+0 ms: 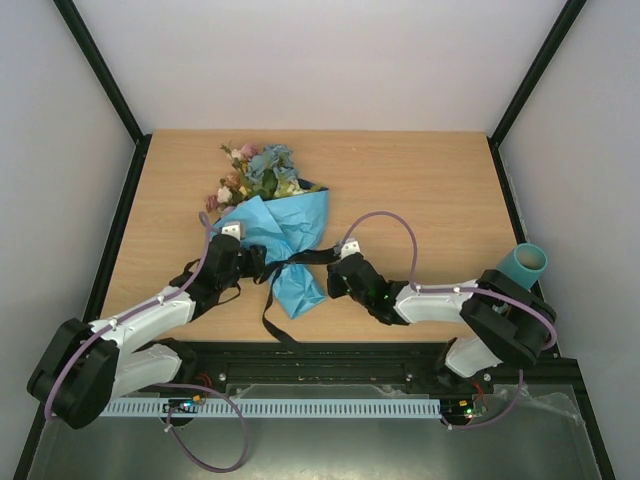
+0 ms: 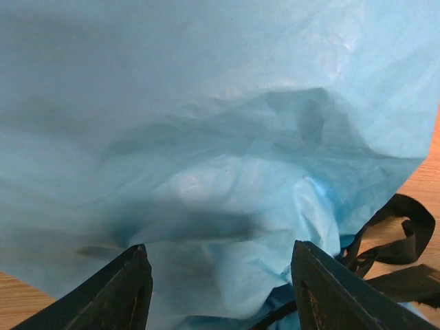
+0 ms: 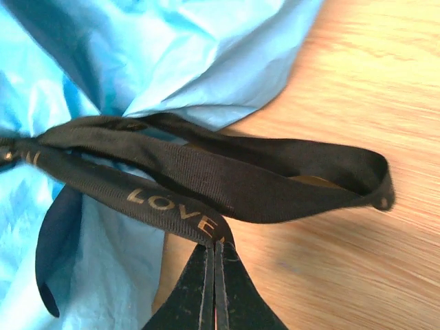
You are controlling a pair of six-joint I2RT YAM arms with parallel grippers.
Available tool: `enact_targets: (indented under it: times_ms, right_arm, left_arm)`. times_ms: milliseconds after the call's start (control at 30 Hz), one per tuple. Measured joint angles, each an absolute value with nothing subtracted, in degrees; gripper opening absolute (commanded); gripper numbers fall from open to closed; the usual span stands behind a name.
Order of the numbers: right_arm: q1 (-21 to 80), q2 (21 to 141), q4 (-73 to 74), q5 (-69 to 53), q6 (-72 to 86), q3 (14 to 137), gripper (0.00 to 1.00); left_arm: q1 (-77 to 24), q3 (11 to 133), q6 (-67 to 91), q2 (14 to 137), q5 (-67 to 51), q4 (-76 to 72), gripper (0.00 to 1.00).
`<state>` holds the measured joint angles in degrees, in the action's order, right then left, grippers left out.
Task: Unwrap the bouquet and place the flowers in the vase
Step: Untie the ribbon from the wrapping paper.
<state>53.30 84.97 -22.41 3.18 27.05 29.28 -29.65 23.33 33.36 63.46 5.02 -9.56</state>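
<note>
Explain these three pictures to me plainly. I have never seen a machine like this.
Two robot arms are bolted at the near edge of a wooden table. One picture looks down from above; the other two come from cameras on each wrist. A bouquet in blue paper lies on the table, and a teal vase stands at the right edge. The right gripper is shut on the black ribbon tying the bouquet. The left gripper is open, its fingers either side of the paper.

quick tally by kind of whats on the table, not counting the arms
bouquet, flowers wrapped in blue paper: 1
black ribbon tied around it: 1
teal vase: 1
total: 3
</note>
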Motion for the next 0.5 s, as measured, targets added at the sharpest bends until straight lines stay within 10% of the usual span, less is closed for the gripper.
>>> enact_targets:
  times_ms: [500]
  right_arm:
    - [53.3,75.9,-24.8,14.5,33.1,24.8,0.01]
  left_arm:
    - [-29.6,23.3,33.1,64.3,6.5,-9.5,0.57]
